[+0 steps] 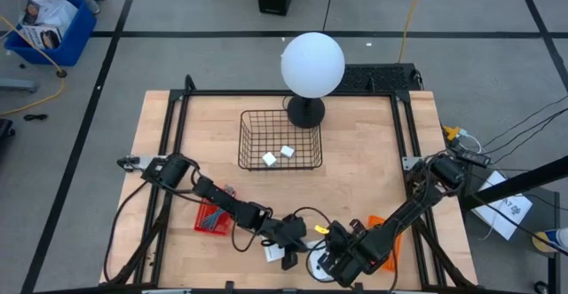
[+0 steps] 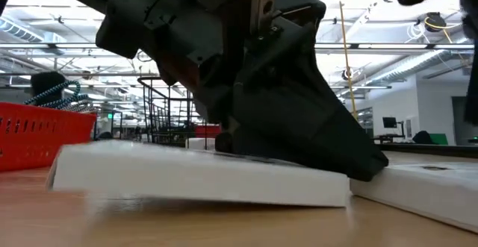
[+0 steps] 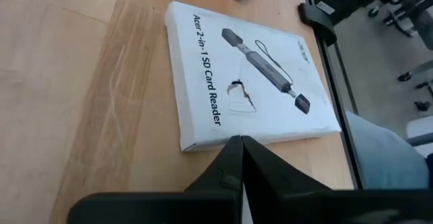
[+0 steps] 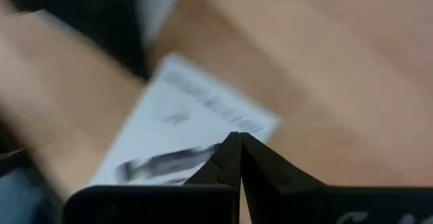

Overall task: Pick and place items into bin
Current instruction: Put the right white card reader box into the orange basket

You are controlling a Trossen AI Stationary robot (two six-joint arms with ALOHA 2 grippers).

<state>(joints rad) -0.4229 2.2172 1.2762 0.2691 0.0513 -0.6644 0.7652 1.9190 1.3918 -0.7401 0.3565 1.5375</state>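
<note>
A white flat box (image 3: pixel 250 75), printed with an SD card reader, lies flat on the table near its front edge. My left gripper (image 3: pixel 237 143) is shut, slanting down, with its tips at that box's long edge. In the low view the same gripper (image 2: pixel 366 169) reaches over a second white flat box (image 2: pixel 202 174) toward the first box (image 2: pixel 426 183). My right gripper (image 4: pixel 237 139) is shut and hangs above a blurred white card (image 4: pixel 183 129). Two small white blocks (image 1: pixel 278 155) lie inside the black wire basket (image 1: pixel 253 125). My left gripper's shut fingertips (image 3: pixel 230 149) stand right at the long edge of the printed box, slanting down from the table's left. Whether they touch it, I cannot tell. In the low view its underside lies close over the other box (image 2: pixel 246 161); contact is unclear.
A red tray (image 1: pixel 213 216) with small things sits at the front left, an orange piece (image 1: pixel 383 227) at the front right. A lamp with a white globe (image 1: pixel 312 63) stands behind the basket. Black frame rails (image 1: pixel 404 143) line the table's sides.
</note>
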